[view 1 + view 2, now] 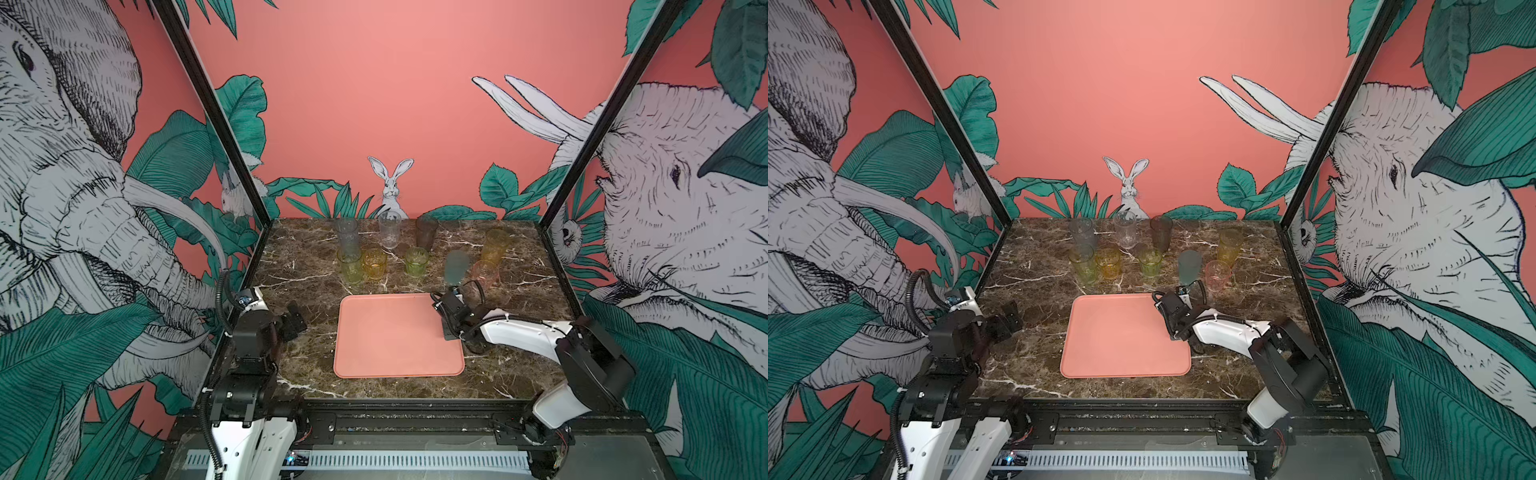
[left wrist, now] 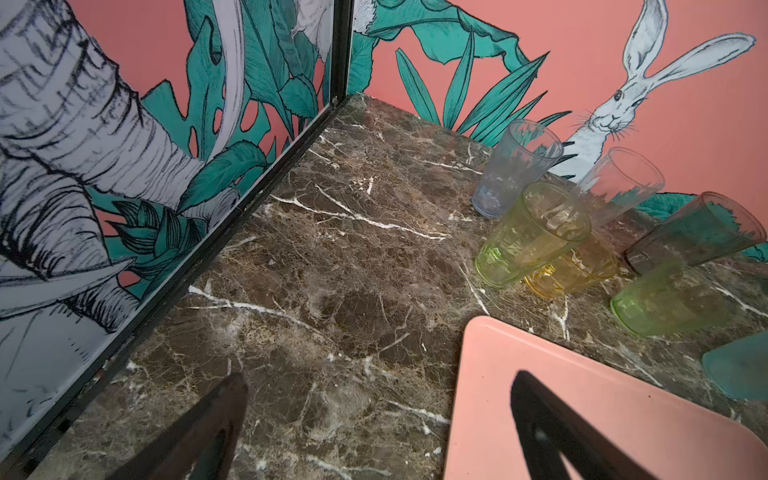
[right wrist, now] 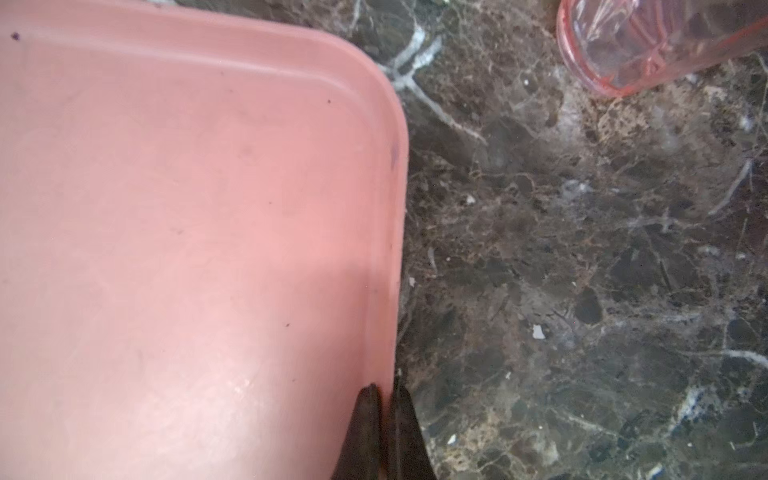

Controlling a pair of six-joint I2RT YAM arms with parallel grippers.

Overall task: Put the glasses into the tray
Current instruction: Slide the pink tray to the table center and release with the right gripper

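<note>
Here, right tool (image 3: 384, 392) pinches rim of smooth round-cornered tray (image 3: 166, 208); left tool (image 2: 380, 378) gapes empty.

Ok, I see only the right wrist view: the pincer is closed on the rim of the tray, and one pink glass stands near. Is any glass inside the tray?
Observer: No. In both top views the tray holds nothing; all nine glasses stand on the table beyond it.
Operator: What stands beside the pink glass?
Observer: A frosted blue-grey glass, on its left in a top view, near the tray's far right corner.
Operator: And the left pincer?
Observer: Open and holding nothing, over the table left of the tray.
</note>
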